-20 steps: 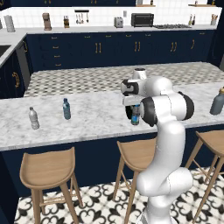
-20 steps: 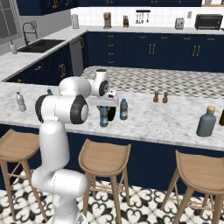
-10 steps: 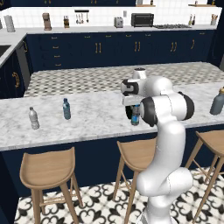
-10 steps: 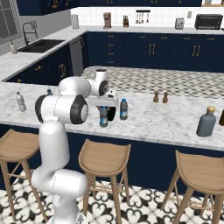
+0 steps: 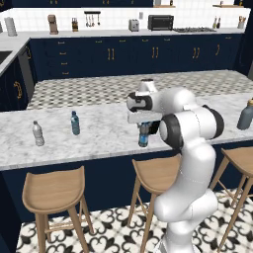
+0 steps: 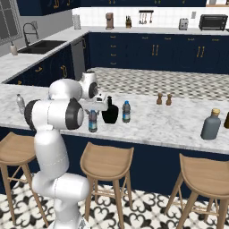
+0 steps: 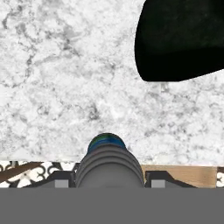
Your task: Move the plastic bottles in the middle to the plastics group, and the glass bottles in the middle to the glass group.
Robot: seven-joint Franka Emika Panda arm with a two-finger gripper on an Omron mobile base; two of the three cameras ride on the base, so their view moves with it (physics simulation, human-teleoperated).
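While your gripper [image 7: 109,180] clasps one water bottle [image 6: 92,121] near the counter's [image 6: 170,125] front edge, the black bottle [image 6: 110,112] stands just beside it.

text: none legible | water bottle [image 5: 143,135] label band: plain blue (too small to read)

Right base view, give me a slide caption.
Robot's hand closed on a water bottle beside the black bottle on the marble counter.
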